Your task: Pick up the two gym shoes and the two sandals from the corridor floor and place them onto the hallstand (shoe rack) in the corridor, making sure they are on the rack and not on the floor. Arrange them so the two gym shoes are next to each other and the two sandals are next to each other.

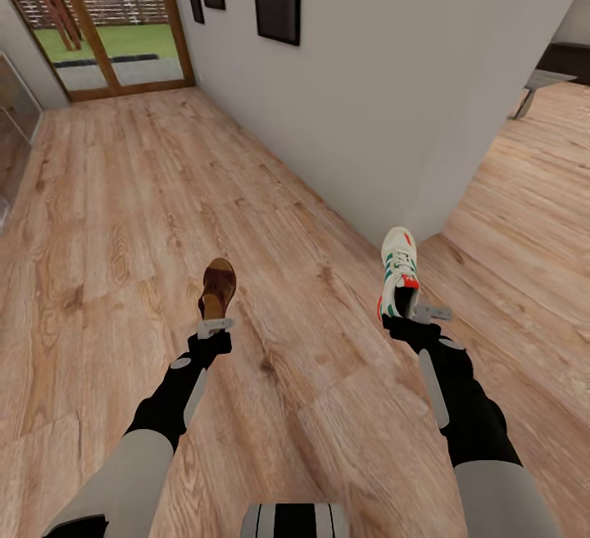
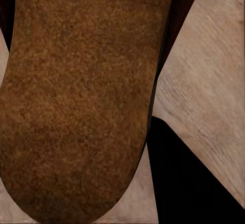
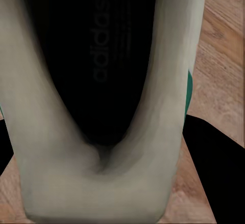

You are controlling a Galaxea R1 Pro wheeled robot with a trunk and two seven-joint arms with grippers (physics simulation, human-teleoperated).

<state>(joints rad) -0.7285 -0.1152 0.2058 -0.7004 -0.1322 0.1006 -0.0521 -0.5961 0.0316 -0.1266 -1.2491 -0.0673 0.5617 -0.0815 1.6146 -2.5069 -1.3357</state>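
Brown sandal (image 1: 217, 287) is clamped by the left gripper (image 1: 215, 327) at 11 o'clock, white gym shoe (image 1: 399, 270) by the right gripper (image 1: 419, 314) at 1 o'clock

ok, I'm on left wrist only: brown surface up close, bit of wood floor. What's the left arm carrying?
Observer: A sandal, held at its heel end by the left gripper, toe pointing away from the robot.
Operator: And the right arm?
Observer: The right gripper holds a gym shoe by its heel; the right wrist view looks into its dark inside.
Operator: Rack anywhere ahead?
Observer: Can't see one. Head view has corridor floor, a white wall with dark frames and a glass door at the far end.
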